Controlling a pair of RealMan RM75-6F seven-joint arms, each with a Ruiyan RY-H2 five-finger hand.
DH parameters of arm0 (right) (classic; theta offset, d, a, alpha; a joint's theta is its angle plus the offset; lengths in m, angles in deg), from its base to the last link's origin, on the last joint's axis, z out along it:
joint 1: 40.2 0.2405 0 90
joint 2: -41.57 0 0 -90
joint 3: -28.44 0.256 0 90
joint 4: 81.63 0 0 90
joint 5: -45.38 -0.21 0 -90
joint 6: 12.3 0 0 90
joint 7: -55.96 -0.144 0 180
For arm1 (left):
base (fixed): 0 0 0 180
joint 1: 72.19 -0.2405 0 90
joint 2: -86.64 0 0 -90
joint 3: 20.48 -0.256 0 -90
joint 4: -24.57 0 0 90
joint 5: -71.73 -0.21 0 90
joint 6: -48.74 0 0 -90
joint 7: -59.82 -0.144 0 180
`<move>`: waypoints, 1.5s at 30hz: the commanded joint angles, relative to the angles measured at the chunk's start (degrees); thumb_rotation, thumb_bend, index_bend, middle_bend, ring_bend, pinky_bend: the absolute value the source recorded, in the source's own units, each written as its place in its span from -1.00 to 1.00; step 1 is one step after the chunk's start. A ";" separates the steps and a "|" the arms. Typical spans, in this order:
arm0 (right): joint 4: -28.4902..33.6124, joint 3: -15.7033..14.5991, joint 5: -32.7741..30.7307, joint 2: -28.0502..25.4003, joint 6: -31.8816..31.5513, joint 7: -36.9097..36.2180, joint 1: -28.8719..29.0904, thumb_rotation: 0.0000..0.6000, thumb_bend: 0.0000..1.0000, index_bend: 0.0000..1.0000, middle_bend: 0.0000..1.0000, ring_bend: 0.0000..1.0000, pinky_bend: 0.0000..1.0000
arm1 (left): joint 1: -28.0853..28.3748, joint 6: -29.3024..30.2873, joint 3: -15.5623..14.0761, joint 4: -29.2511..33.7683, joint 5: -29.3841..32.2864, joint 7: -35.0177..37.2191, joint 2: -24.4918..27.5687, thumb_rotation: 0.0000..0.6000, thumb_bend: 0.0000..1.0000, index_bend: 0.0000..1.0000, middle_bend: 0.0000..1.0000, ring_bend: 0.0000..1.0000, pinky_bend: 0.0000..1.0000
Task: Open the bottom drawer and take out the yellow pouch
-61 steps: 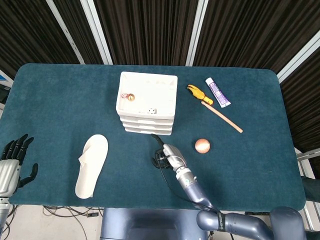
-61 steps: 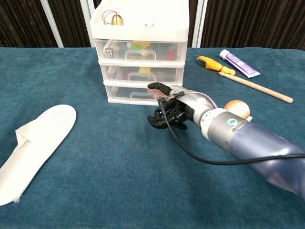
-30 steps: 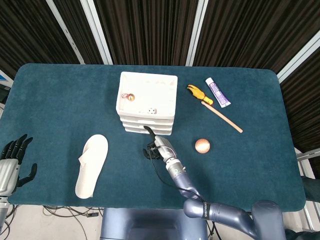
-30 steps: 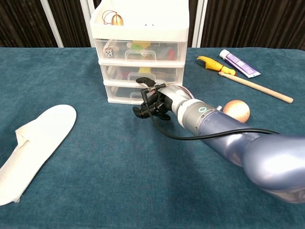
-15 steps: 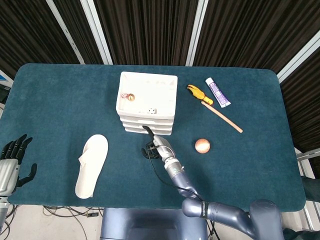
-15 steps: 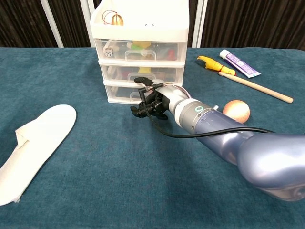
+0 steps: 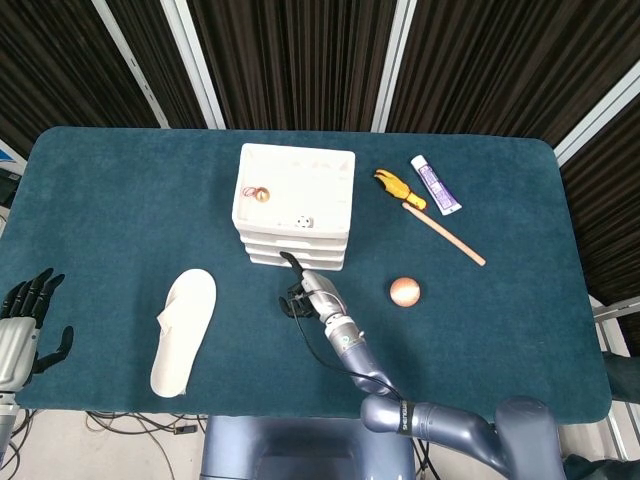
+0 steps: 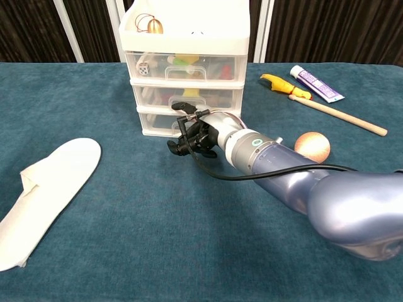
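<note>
The white three-drawer unit (image 7: pixel 295 215) (image 8: pixel 186 69) stands mid-table with all its drawers closed. My right hand (image 7: pixel 303 293) (image 8: pixel 192 135) sits right in front of the bottom drawer (image 8: pixel 160 124), hiding its handle. Its fingers are curled in with nothing visibly inside, and one raised finger reaches the drawer front. Through the clear fronts I see yellow items in the top and middle drawers; what is in the bottom drawer I cannot make out. My left hand (image 7: pixel 22 320) hovers over the table's front left corner, fingers spread, holding nothing.
A white slipper (image 7: pixel 185 330) (image 8: pixel 44 189) lies left of the unit. An orange ball (image 7: pixel 404 291) (image 8: pixel 312 145) sits right of my right arm. A wooden stick (image 7: pixel 443 233), a purple tube (image 7: pixel 436 184) and a yellow toy (image 7: pixel 398 186) lie at the back right.
My right hand has moved left and closer to the unit, from beside the bottom drawer's right end to in front of its handle. Drawers stay closed; the left hand barely moved.
</note>
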 commanded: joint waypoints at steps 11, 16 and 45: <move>-1.16 0.47 -0.49 0.37 0.93 -0.14 1.21 1.00 0.03 -1.00 0.67 0.86 0.88 | -0.05 0.12 0.15 -0.02 0.23 0.15 0.11 1.00 -0.07 -0.89 -1.00 -1.00 -1.00; -1.45 0.65 -0.50 0.41 1.14 -0.27 1.61 1.00 0.03 -1.00 0.67 0.86 0.88 | -0.06 0.12 0.19 0.00 0.33 0.09 0.12 1.00 -0.07 -0.89 -1.00 -1.00 -1.00; -1.32 -0.32 0.99 -0.12 2.44 -2.01 2.67 1.00 0.03 -0.87 0.67 0.86 0.89 | -0.01 -0.12 0.33 0.10 0.90 -0.42 0.02 1.00 -0.07 -0.89 -1.00 -1.00 -1.00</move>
